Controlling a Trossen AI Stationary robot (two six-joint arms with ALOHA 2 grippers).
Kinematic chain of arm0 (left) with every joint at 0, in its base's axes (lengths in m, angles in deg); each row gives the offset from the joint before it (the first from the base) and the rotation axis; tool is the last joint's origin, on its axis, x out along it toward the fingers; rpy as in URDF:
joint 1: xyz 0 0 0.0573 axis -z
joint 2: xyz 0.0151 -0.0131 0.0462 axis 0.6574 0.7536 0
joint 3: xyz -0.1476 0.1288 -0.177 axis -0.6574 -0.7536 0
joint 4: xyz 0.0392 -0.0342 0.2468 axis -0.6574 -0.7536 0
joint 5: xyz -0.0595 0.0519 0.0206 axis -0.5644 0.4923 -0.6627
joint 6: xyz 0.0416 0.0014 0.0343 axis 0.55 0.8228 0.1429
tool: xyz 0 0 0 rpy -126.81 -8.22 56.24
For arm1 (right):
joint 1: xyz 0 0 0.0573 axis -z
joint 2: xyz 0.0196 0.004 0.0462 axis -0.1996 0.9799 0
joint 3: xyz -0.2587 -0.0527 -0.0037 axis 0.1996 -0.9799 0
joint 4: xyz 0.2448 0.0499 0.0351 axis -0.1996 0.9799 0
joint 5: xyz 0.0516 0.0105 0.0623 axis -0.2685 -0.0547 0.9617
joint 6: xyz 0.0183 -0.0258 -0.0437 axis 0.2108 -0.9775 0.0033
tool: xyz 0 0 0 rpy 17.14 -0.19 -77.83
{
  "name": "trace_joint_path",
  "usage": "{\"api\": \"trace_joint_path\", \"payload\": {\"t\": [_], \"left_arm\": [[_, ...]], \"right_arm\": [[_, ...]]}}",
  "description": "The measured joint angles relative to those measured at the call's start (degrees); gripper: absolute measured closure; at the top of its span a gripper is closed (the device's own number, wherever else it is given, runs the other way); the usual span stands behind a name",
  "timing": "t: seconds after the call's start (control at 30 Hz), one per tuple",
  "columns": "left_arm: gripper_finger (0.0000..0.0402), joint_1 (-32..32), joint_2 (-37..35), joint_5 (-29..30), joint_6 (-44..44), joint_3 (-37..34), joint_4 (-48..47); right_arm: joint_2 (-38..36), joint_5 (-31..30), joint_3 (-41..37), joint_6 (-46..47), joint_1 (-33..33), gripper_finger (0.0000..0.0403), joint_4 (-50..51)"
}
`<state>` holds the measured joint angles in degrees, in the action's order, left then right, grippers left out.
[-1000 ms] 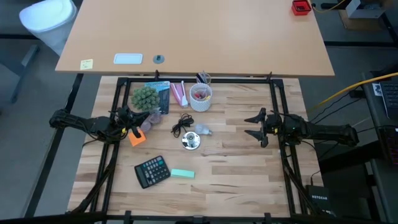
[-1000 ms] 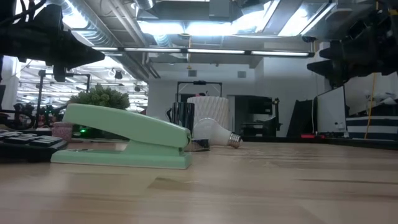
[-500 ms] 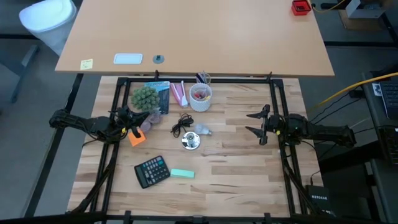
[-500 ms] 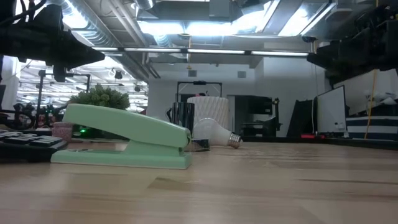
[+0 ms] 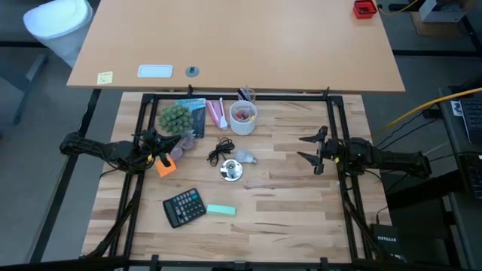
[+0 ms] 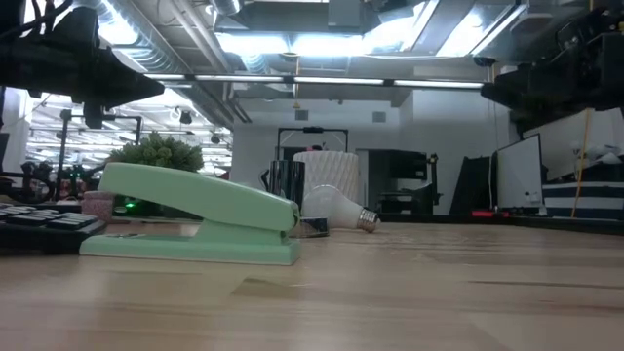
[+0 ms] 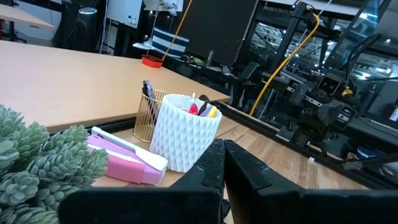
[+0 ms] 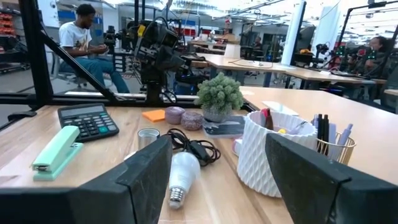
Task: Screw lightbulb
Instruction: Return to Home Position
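The small pale lightbulb lies on its side on the table, its metal screw end toward the right arm; it also shows in the right wrist view and the low view. The round silver base with a black cord sits just beside it. My right gripper is open, above the table at the right, pointing at the bulb. My left gripper is shut at the left, near the green plant.
A white cup of pens, a pink stapler, a wire pen holder, a calculator, a green stapler and an orange pad lie around. People sit in the room beyond.
My right gripper has moved a little up and toward the table's far side, and has turned slightly. My left gripper and the things on the table stay still.
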<state>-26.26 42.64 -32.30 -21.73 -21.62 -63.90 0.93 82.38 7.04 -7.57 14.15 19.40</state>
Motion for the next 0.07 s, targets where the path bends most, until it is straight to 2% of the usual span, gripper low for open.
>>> {"api": "trace_joint_path", "payload": {"t": [0.07], "left_arm": [[0.0402, 0.0, 0.0, 0.0, 0.0, 0.0, 0.0]], "right_arm": [[0.0, 0.0, 0.0, 0.0, 0.0, 0.0139, 0.0]]}}
